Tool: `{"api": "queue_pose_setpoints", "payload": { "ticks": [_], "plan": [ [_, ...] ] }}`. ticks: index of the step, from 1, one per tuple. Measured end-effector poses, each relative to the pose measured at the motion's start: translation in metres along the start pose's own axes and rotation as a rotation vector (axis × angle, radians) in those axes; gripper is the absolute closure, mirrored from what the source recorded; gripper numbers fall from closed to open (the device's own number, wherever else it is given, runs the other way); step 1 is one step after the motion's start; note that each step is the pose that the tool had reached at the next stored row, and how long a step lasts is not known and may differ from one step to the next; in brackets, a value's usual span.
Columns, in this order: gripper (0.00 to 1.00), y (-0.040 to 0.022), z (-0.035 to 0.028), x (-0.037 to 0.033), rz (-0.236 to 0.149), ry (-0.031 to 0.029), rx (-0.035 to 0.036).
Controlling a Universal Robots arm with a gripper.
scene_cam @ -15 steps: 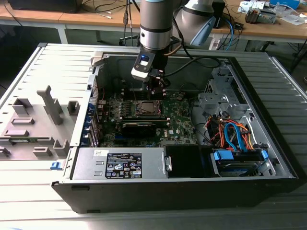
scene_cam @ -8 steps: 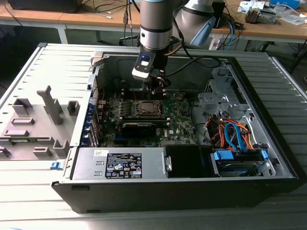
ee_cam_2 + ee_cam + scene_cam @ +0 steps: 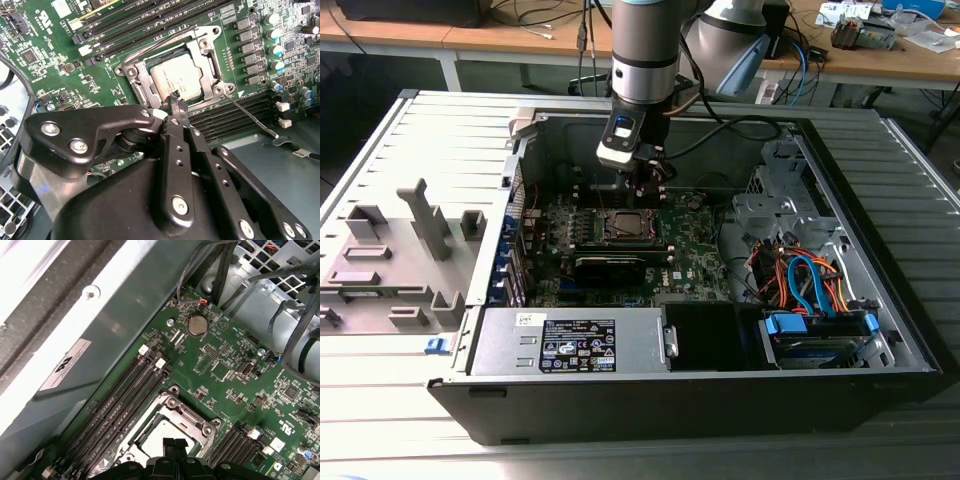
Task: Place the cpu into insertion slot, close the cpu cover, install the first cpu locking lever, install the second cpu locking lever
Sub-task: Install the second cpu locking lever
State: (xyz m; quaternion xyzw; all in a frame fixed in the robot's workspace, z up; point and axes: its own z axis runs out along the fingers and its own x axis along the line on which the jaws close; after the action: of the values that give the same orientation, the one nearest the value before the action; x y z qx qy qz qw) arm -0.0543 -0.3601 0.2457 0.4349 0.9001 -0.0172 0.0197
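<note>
On the motherboard (image 3: 225, 365): cpu (image 3: 172, 77) is lying in the insertion slot (image 3: 625, 226), near the board's middle.
cpu cover (image 3: 207, 50): is lying flat, framing the chip.
gripper (image 3: 175, 100): is hanging over the cover's edge, fingertips pressed together, gripping nothing.
lever (image 3: 250, 112): is angling away across the memory slots.

We see the silver-topped cpu (image 3: 172, 75) lying flat in the insertion slot (image 3: 146, 82), right by the tool (image 3: 176, 99), with the silvery cpu cover (image 3: 207, 55) lowered around it.
</note>
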Motion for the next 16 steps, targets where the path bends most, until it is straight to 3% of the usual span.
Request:
{"api": "queue_pose_setpoints", "payload": {
  "ticks": [16],
  "plan": [
    [0.89, 0.0000, 0.0000, 0.0000, -0.039, -0.0006, -0.0019]
  ]
}}
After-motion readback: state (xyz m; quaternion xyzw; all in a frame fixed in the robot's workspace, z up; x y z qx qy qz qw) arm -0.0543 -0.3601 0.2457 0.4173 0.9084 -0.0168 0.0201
